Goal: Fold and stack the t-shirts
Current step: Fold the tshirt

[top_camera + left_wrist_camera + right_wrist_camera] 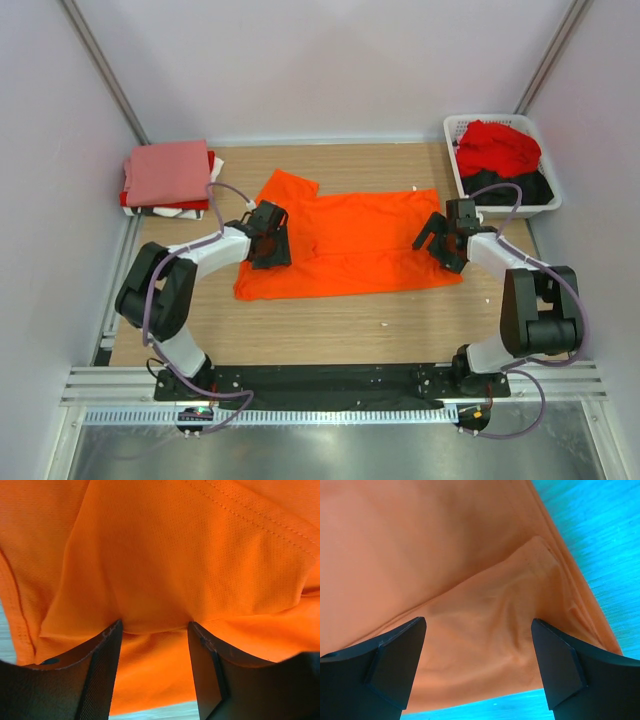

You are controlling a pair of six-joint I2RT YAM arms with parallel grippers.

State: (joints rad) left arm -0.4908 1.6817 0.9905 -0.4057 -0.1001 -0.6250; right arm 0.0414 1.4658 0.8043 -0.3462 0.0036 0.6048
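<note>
The white slatted basket (515, 211) at the far right is holding a red t-shirt (497, 147) and, nearer, a black t-shirt (510, 187); at the far left a salmon-pink t-shirt (167, 172) is lying folded on top of a small pile. The orange t-shirt (360, 245) is lying spread on the table (330, 325) between the arms; the left gripper (155, 625) is sitting over its left part, fingers apart with a fold of cloth bunching between them; the right gripper (479, 622) is standing wide apart over its right edge.
</note>
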